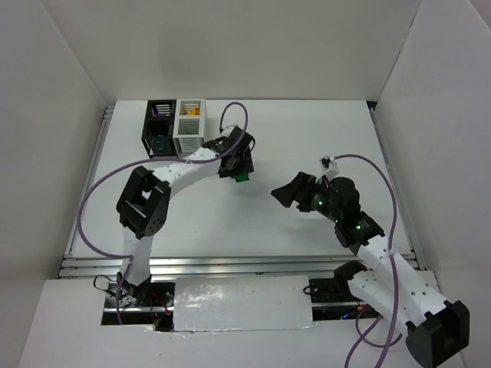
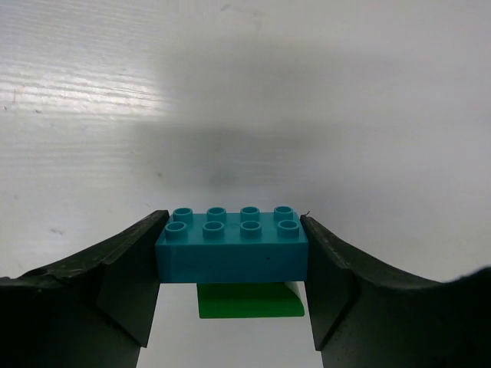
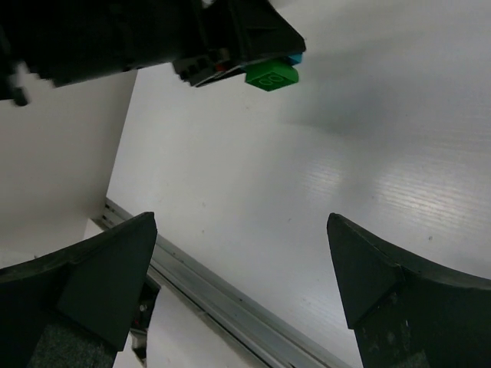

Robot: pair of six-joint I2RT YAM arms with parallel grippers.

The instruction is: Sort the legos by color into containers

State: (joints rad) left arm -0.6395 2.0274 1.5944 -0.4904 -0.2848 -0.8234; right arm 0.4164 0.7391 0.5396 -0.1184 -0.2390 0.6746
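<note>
My left gripper [image 2: 232, 224] is shut on a teal lego [image 2: 232, 245], with a finger pressed on each end. A green lego [image 2: 247, 300] shows just under the teal one; I cannot tell whether they are joined. In the top view the left gripper [image 1: 238, 165] is right of the bins, with the green lego [image 1: 241, 177] at its tip. The black bin [image 1: 159, 115] and white bin [image 1: 190, 132] stand joined at the back left. My right gripper [image 1: 285, 192] is open and empty at mid-table. Its wrist view shows wide jaws [image 3: 242, 222] and the green lego [image 3: 270, 75] under the left gripper.
A teal piece [image 1: 159, 142] lies in the black bin and a yellow piece [image 1: 192, 111] in the white bin. White walls enclose the table. A metal rail [image 3: 230, 307] runs along the table's near edge. Purple cables loop from both arms.
</note>
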